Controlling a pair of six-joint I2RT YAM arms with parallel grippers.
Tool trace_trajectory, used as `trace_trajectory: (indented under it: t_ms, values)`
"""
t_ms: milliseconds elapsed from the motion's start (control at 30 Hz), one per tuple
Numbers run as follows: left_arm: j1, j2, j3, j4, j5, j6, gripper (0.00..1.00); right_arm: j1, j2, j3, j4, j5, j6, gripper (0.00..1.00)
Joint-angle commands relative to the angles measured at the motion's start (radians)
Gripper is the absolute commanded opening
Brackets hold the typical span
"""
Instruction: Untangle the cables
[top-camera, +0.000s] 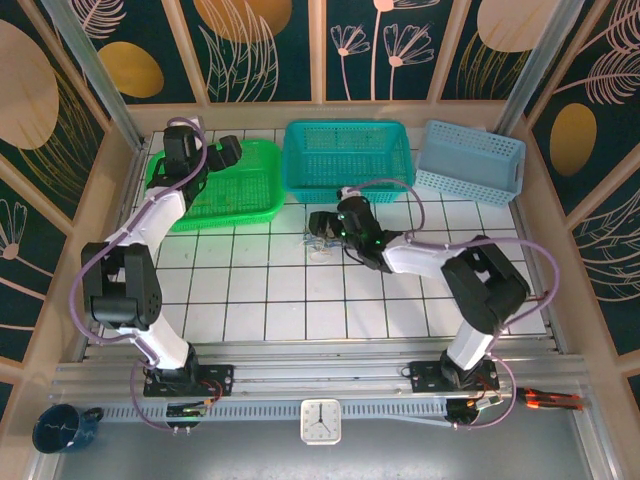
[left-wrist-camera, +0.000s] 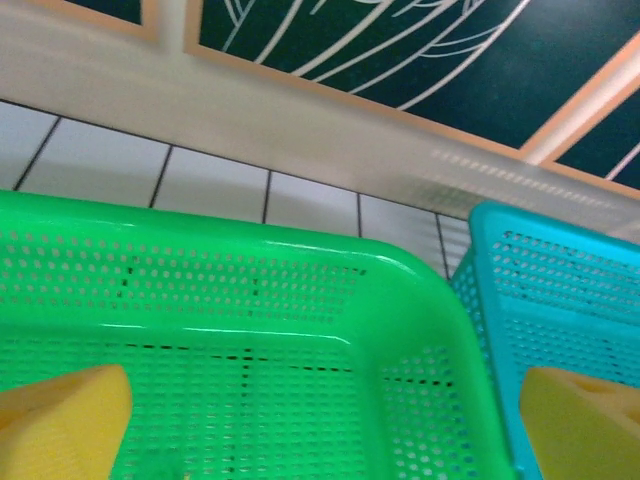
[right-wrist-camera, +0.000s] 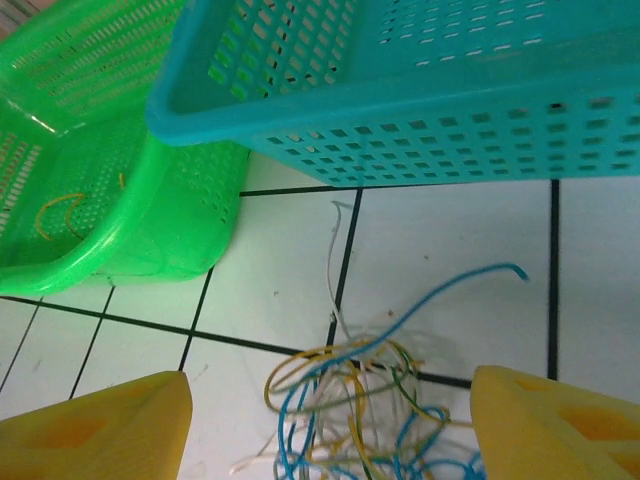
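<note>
Mostly undone: one yellow wire (right-wrist-camera: 60, 210) lay in green basket (right-wrist-camera: 150, 215), other cables (right-wrist-camera: 345, 405) were knotted by teal basket (right-wrist-camera: 420, 110). Right gripper (right-wrist-camera: 330, 425) was spread over them; left gripper (left-wrist-camera: 320, 420) spread, empty.

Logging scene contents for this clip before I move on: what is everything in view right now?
cables: several, exact count unclear, white, yellow-orange and blue, tangled on the tiles in front of the teal basket
loose wire: 1, yellow-orange, inside the green basket
green basket: 1, far left
teal basket: 1, far middle
light blue basket: 1, far right
table: 1, white tiles
clock: 1, white, near edge, middle
mug: 1, dark blue, near left corner
left arm: 1, black and white, over the green basket, jaws open
right arm: 1, black and white, at the cables, jaws open on either side of the tangle
</note>
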Motion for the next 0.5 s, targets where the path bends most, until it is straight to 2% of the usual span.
trace_trajectory:
  t_ms: [0, 100, 233, 467]
  values:
    - [0.006, -0.06, -0.022, -0.032, 0.115, -0.042, 0.99, -0.01, 0.082, 0.076, -0.064, -0.007, -0.047, 0.73]
    - [0.0, -0.112, -0.09, -0.02, 0.191, -0.08, 0.99, -0.013, 0.14, 0.113, -0.074, -0.008, -0.056, 0.71]
    - [-0.042, -0.184, -0.189, -0.007, 0.233, -0.103, 0.99, -0.015, 0.187, 0.113, -0.063, -0.038, -0.051, 0.67]
    - [-0.156, -0.259, -0.294, 0.022, 0.271, -0.163, 0.99, -0.002, 0.169, -0.005, -0.016, -0.089, -0.023, 0.58]
